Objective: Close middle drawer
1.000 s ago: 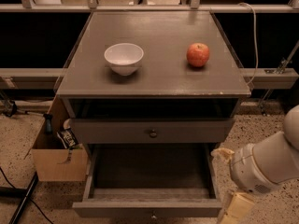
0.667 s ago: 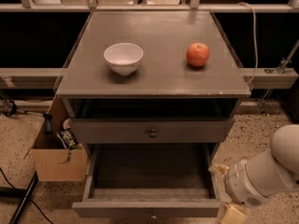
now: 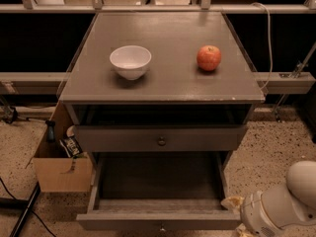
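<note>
The middle drawer point(image 3: 158, 181) is pulled far out of the grey-brown cabinet. Its deep plain box is empty, and its flat front point(image 3: 123, 220) runs along the bottom edge of the view, with a small dark knob point(image 3: 161, 227) just showing. Above it, a shallower drawer front point(image 3: 123, 138) with a round knob point(image 3: 161, 141) is nearly in. My gripper point(image 3: 234, 206) is at the lower right, at the end of the white arm point(image 3: 281, 209). It sits right beside the right end of the open drawer's front.
On the cabinet top point(image 3: 163, 78) stand a white bowl point(image 3: 130, 61) and a red apple point(image 3: 209, 58). An open cardboard box point(image 3: 61, 169) with clutter sits on the speckled floor to the left of the cabinet. Metal rails point(image 3: 281, 76) and dark shelving run behind.
The arm has dropped lower in the view, so the gripper now sits down by the right end of the open drawer's front. The drawers, bowl and apple have not moved.
</note>
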Available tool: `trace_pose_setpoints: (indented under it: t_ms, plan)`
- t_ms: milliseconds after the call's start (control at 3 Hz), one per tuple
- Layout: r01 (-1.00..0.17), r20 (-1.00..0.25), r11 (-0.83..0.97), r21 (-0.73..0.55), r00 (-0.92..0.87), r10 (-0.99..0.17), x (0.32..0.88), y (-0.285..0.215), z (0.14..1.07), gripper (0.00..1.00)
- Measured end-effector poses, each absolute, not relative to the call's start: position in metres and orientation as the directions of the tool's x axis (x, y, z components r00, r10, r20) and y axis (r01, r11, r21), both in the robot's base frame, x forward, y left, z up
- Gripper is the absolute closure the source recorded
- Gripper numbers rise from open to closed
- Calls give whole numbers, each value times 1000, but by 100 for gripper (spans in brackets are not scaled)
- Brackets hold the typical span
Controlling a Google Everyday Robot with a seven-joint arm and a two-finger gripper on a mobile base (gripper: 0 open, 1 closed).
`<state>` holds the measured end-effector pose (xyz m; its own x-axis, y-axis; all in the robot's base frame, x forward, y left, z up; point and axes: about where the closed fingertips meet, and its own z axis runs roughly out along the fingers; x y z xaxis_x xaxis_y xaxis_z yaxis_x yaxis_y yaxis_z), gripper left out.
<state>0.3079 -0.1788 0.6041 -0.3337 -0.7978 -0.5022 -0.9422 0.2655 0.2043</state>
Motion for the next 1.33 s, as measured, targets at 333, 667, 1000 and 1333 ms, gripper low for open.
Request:
trace_pose_setpoints:
  t_ms: [333, 667, 1000, 1333]
  plan:
    - [-947, -567, 262, 184, -320, -759, 303, -186, 582, 47]
    - [-953, -650, 251, 167, -298, -699, 301, -187, 560, 72]
    - [-952, -698, 246, 183, -301, -649, 303, -179, 538, 95]
    - [-952, -700, 242, 190, -304, -646, 301, -178, 534, 100]
